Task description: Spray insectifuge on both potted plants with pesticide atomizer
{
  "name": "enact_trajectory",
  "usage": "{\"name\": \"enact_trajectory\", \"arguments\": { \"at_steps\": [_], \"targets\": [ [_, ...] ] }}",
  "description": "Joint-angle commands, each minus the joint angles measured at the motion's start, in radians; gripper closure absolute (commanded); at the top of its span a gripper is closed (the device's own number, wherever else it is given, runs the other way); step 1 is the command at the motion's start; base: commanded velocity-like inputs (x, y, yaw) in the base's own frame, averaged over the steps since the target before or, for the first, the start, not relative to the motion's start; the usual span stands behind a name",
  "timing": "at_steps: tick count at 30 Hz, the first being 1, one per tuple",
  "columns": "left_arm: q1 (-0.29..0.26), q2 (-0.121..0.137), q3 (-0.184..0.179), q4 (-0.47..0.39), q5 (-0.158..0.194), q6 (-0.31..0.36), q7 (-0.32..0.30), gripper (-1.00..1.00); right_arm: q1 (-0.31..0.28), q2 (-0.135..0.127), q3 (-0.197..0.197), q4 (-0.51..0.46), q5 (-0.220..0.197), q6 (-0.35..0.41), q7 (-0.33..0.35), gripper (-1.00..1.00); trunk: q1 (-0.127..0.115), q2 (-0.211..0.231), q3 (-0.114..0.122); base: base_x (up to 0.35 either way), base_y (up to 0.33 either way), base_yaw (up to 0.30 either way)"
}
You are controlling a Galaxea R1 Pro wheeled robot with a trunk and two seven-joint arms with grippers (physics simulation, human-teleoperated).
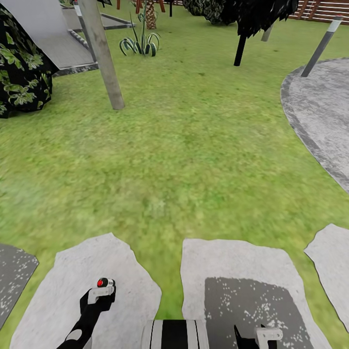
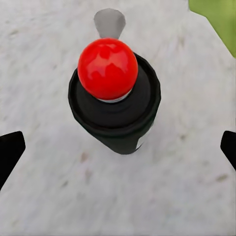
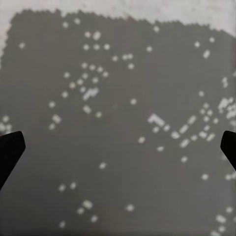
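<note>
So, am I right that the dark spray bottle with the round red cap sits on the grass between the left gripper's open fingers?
Not quite: the left wrist view shows the dark spray bottle sitting on a pale grey stone slab, not grass. It is indeed between the open fingers of the left gripper.

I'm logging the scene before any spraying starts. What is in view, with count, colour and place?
lawn: one, green, middle of the head view
flat stone slabs: four, grey, row nearest the robot
paved area: one, grey, right
leaning post: one, grey, far left
leafy bush: one, dark with pale green leaves, left edge
spiky striped plant: one, green and white, far
dark tree: one, black, far
bollard: one, grey, far right
wooden slat fence: one, brown, far right corner
pesticide atomizer: one, black with round red top, between the left gripper's fingers
left gripper: black, open, over a slab
right gripper: black, open, over a shaded slab
</note>
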Motion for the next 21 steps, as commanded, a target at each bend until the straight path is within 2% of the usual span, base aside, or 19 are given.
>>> {"name": "enact_trajectory", "arguments": {
  "at_steps": [1, 21],
  "targets": [
    [0.0, 0.0, 0.004, 0.001, -0.004, -0.003, 0.0, -1.0, 0.0, 0.0, 0.0, 0.001, 0.0, -0.003, 0.0, -1.0, 0.0, 0.0, -0.001, 0.05, 0.0, 0.0],
    [-0.001, 0.001, 0.008, 0.0, -0.002, -0.003, 0.001, -1.0, 0.0, 0.0, 0.0, 0.001, 0.0, -0.003, 0.0, -1.0, 0.0, 0.0, -0.001, 0.022, 0.0, 0.0]
  ]
}}
